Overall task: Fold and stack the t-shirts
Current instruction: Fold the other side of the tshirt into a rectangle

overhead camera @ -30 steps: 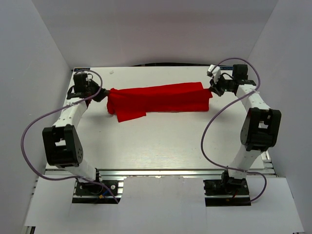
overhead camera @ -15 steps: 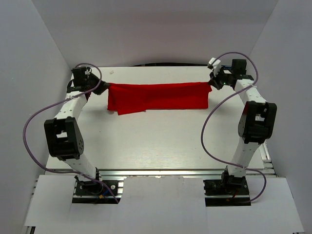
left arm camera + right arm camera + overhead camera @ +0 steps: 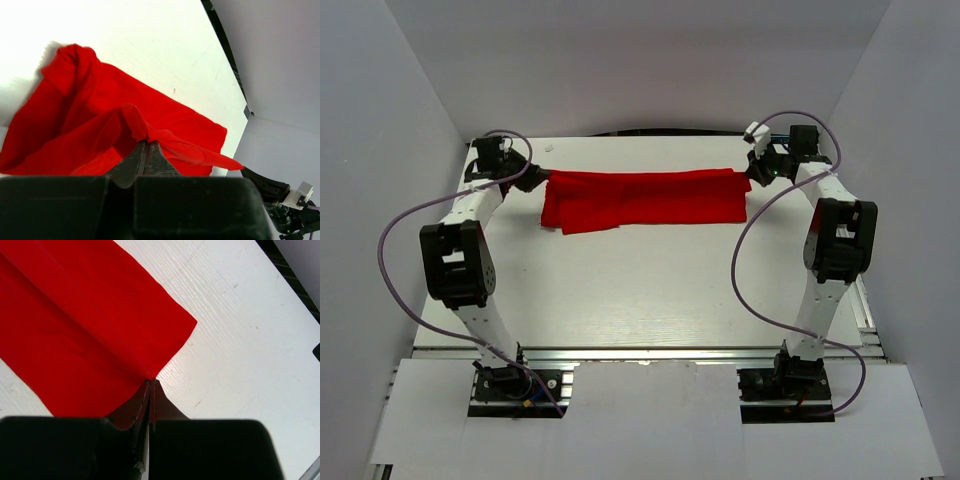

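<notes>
At the far left of the table point(image 3: 620, 290), the left gripper point(image 3: 533, 180) has its fingers pressed together on a fold of the red t-shirt point(image 3: 645, 198). The t-shirt is stretched as a long band across the far part of the table, between both arms. At its right end, the right gripper point(image 3: 756, 172) pinches the corner of the cloth.

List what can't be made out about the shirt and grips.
- Shirt neckline: buried in folds, every view.
- Left gripper: its own black body hides the shirt's near edge, left wrist view.
- Right gripper: shirt runs off the frame's left and top, right wrist view.
- Top view: both grips too small to judge how much cloth is pinched.
</notes>
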